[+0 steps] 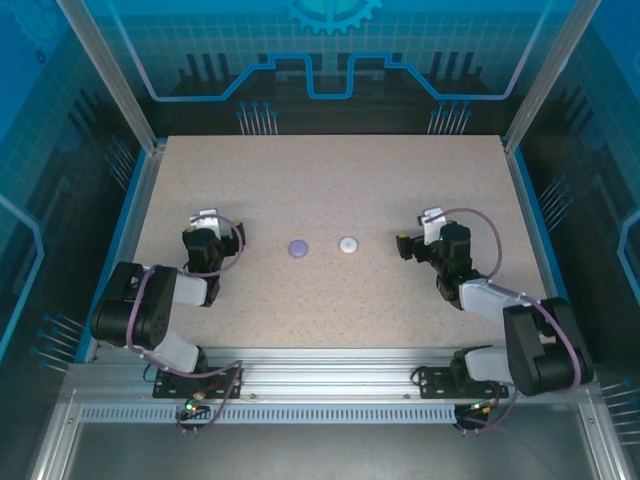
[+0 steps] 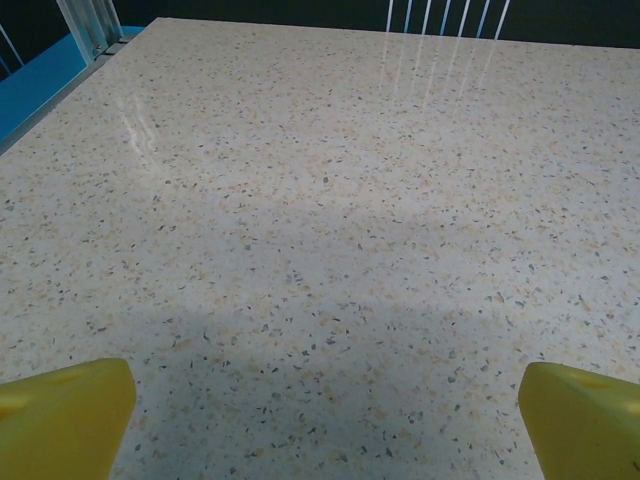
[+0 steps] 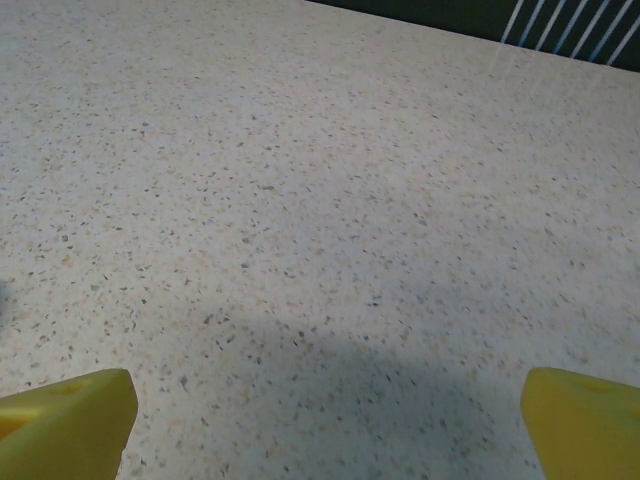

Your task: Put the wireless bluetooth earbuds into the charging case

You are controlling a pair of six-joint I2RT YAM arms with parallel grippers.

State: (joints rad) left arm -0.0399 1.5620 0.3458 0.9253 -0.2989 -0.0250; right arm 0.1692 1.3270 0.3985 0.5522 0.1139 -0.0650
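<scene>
Purple charging case (image 1: 298,248) beside white charging case (image 1: 347,244), well apart from table (image 1: 330,180) edges.

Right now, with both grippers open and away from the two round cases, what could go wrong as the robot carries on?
1. The purple case and white case lie close together, so the open right gripper reaching for one might knock the other.
2. Both are low discs on a glossy table, so they may slide away rather than be gripped.
</scene>
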